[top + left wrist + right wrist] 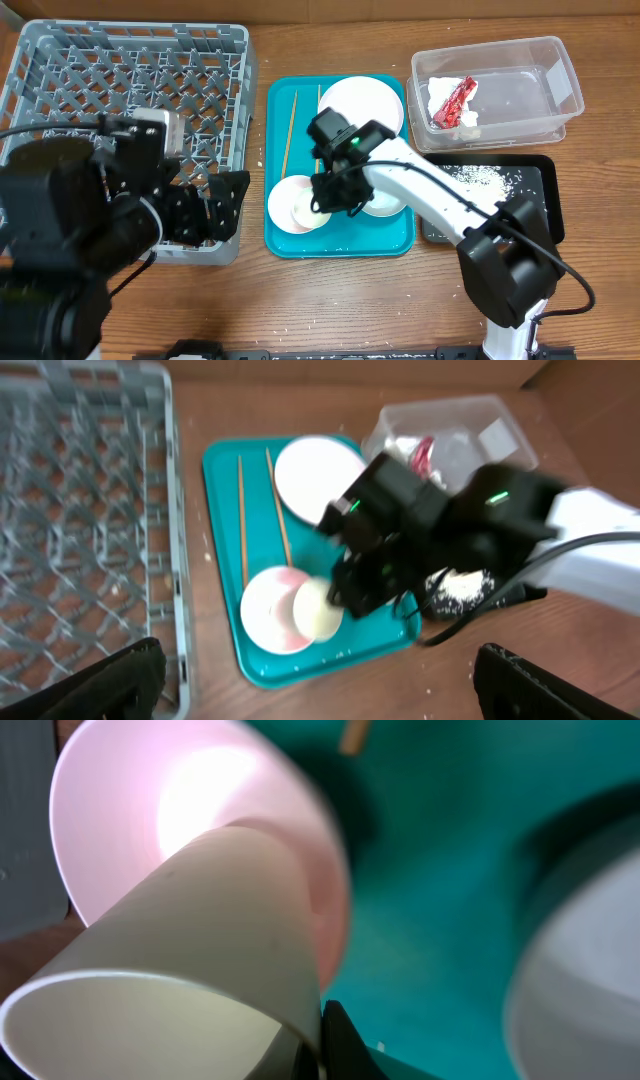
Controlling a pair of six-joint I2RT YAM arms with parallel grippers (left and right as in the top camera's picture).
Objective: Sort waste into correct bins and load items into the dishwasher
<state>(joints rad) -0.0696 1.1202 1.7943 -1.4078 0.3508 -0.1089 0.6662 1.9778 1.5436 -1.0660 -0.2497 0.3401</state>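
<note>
My right gripper [322,200] is shut on the small white cup [170,980] and holds it tilted over the pink bowl [290,203] on the teal tray [340,240]. In the right wrist view one black finger [335,1040] presses the cup's wall. The pale-pink plate [360,105] and two chopsticks [290,130] lie on the tray's far half. The pale green bowl [385,207] is partly hidden under my right arm. My left gripper [215,205] is open and empty over the grey dish rack's [130,90] near right corner.
The clear tub [520,95] at the back right holds the red wrapper [453,103] and white napkin [440,92]. The black tray [535,190] in front of it holds rice grains [480,180]. A few grains lie on the wooden table.
</note>
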